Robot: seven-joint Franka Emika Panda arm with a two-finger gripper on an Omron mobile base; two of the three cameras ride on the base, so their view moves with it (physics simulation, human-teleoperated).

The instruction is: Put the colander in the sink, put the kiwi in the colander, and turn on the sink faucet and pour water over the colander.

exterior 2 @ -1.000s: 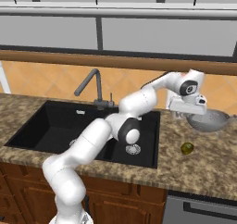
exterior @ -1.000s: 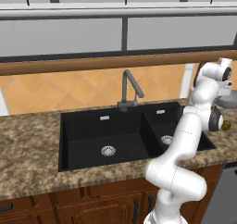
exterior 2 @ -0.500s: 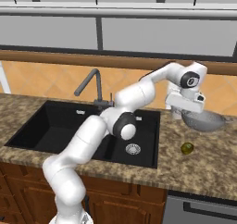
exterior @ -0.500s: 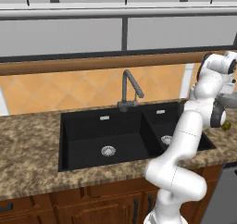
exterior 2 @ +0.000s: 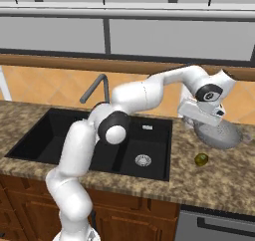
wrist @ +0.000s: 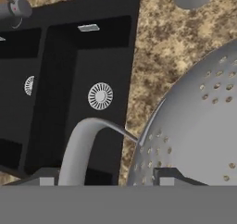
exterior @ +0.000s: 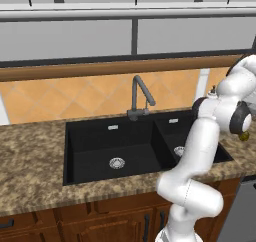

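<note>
The colander [exterior 2: 221, 134] hangs tilted above the table [exterior 2: 224, 180], right of the sink [exterior 2: 149, 150], with the claw [exterior 2: 199, 116] clamped on its rim. Judged rigid, light, slick metal; the rim beside its loop handle [wrist: 85, 144] suits gripping. The kiwi [exterior 2: 201, 159] lies on the table below.

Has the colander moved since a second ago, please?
Yes. In the right base view the colander, held by the tool, has come left toward the sink and now hangs closer to the kiwi on the counter.
</note>
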